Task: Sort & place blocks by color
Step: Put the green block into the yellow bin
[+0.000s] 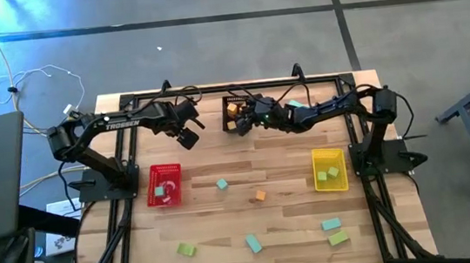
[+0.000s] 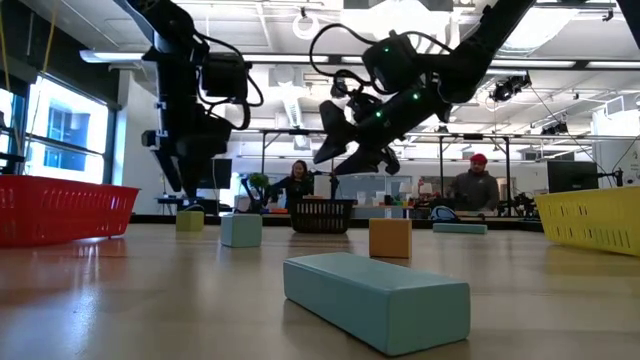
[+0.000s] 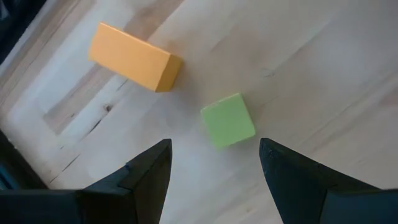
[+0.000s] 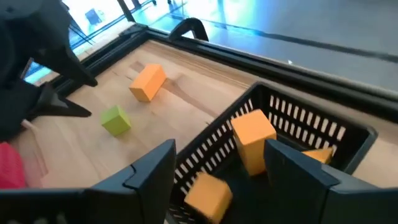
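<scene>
A wooden worktop carries three mesh baskets and scattered blocks, with two dark arms reaching in from the left and right sides.

The red basket sits near the left edge and holds a teal block. The yellow basket sits near the right edge and holds two light green blocks. The black basket stands at the middle of the far edge and holds orange blocks.

The left tool hangs above the worktop just left of the black basket, its fingers spread apart and holding nothing. Below it, near the far edge, lie a light green cube and an orange bar, close together but not touching.

The right tool is over the black basket, fingers wide apart and empty, with an orange block between and just beyond them inside the basket.

Loose blocks lie across the rest of the worktop. A teal cube and an orange cube sit in the middle between the red and yellow baskets. Toward the near edge lie a light green block on the left, a teal bar in the centre, and a teal bar with a light green bar just beside it on the right.
</scene>
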Controlling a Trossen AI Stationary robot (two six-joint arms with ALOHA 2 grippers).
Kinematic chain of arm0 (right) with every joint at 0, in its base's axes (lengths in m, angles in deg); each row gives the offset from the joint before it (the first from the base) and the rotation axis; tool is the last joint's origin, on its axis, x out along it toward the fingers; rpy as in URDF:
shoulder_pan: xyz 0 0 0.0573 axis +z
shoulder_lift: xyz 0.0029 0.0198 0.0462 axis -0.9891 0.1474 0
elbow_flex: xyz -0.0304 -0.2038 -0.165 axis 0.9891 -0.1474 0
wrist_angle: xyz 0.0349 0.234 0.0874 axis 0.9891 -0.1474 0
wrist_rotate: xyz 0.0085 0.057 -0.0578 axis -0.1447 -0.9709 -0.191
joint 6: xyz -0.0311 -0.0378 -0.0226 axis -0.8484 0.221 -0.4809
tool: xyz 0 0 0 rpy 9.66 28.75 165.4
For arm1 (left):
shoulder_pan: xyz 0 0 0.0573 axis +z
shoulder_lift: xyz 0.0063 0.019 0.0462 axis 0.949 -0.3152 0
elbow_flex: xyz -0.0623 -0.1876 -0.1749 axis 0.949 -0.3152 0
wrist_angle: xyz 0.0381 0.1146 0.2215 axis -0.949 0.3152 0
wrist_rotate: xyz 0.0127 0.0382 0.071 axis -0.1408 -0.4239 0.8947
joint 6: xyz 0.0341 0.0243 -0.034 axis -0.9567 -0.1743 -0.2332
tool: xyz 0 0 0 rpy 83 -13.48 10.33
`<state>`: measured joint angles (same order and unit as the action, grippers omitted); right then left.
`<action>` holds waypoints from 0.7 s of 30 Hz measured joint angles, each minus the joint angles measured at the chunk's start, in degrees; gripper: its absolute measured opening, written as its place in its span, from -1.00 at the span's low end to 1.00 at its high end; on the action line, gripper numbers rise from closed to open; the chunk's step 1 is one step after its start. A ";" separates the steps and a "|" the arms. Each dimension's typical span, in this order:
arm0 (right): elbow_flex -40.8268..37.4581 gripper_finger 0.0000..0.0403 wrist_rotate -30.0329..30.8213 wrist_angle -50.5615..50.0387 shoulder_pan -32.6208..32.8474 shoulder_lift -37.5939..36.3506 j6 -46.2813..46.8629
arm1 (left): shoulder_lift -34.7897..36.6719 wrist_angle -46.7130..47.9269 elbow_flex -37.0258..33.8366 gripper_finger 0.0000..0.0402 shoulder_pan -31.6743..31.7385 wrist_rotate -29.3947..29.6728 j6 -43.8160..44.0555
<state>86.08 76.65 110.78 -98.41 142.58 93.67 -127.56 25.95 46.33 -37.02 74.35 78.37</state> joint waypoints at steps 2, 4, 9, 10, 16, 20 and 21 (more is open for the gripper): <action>0.88 0.13 -0.04 -0.06 0.09 -0.02 -1.43 | 0.00 -0.75 0.00 0.14 0.49 -0.26 0.17; 2.20 0.14 -0.11 -0.11 0.34 -0.06 -2.09 | -0.02 -0.83 0.00 0.14 1.03 -1.12 0.87; 6.75 0.14 -1.23 -4.26 1.46 -0.06 -6.05 | -2.15 -1.18 0.02 0.14 1.40 -3.38 0.95; 8.06 0.14 -1.22 -6.07 1.72 -0.08 -6.93 | -2.92 -1.84 0.02 0.14 1.38 -3.27 0.94; 15.63 0.14 -1.20 -19.46 2.97 -0.08 -9.95 | -7.39 -4.87 0.04 0.14 1.51 -3.60 0.11; 19.55 0.14 0.07 -27.19 3.77 -0.08 -9.95 | -9.79 -4.88 0.04 0.14 1.86 -2.53 0.94; 20.32 0.14 0.68 -28.73 4.06 -0.08 -10.22 | -10.39 -4.95 0.04 0.14 2.01 -2.49 0.92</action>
<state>106.40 77.33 82.04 -94.35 142.50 83.46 -137.95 20.99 46.37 -35.01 71.86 79.29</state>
